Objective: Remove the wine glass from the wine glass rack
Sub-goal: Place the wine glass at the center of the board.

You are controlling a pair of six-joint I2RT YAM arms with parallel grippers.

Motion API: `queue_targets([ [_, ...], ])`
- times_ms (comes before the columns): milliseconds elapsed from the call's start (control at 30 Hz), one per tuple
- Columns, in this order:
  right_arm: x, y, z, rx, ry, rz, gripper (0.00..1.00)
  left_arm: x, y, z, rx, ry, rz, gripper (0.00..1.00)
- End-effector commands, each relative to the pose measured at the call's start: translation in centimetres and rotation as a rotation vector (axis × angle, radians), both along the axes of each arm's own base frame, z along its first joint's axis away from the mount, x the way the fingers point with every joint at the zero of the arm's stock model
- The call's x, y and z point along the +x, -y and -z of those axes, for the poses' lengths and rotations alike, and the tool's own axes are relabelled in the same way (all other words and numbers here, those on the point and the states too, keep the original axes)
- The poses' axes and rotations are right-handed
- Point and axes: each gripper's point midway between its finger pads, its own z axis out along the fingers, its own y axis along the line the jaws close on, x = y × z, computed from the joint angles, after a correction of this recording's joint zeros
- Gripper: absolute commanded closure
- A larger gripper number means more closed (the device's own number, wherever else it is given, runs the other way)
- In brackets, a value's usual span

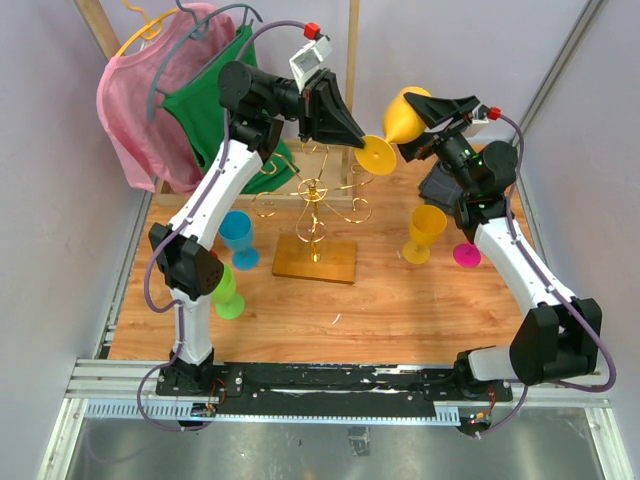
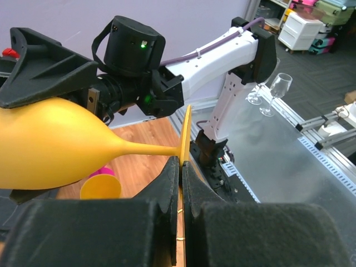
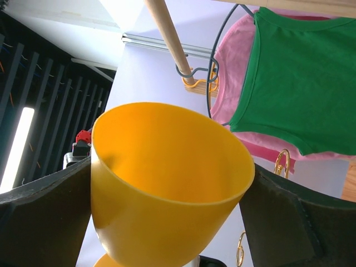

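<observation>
The glass (image 1: 404, 118) is off the rack (image 1: 315, 200) and held in the air, up and to the right of the rack's top. It lies nearly on its side, with the foot (image 1: 378, 155) toward the rack and the bowl (image 3: 167, 183) away from it.

The left gripper (image 2: 181, 167) is pinched tight on the edge of the thin foot, which stands on edge between the closed fingers (image 2: 167, 189). The right gripper (image 3: 169, 189) is spread wide around the bowl. Its two pads (image 3: 39, 217) lie on opposite sides of the bowl but have not closed on it, so only the left arm has the glass.

The rack stands on its wood base (image 1: 315, 258) near the middle of the table (image 1: 400, 310), and its gold arms look bare.

A blue glass (image 1: 238, 238) and a green glass (image 1: 228, 295) stand left of the rack, beside the left arm. A second yellow glass (image 1: 425, 233) stands right of the rack, with a pink glass (image 1: 466, 255) just beyond it.

Behind, at the back left, a pink shirt (image 1: 130, 100) and a green shirt (image 1: 205, 110) hang on a wooden frame (image 1: 98, 25).
</observation>
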Motion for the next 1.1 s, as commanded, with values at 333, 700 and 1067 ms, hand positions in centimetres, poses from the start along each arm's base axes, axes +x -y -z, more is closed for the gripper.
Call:
queue_targets([
  [333, -1.1, 0.0, -2.8, 0.041, 0.138, 0.002, 0.42, -2.0, 0.0, -1.1, 0.004, 0.032, 0.043, 1.00],
  [700, -1.6, 0.1, -3.4, 0.025, 0.159, 0.005, 0.33, -1.4, -0.1, -1.3, 0.013, 0.014, 0.036, 0.01],
  [1067, -1.7, 3.0, -4.2, -0.011, 0.177, 0.076, 0.33, 6.1, -4.5, -2.2, -0.031, -0.040, -0.174, 0.01],
])
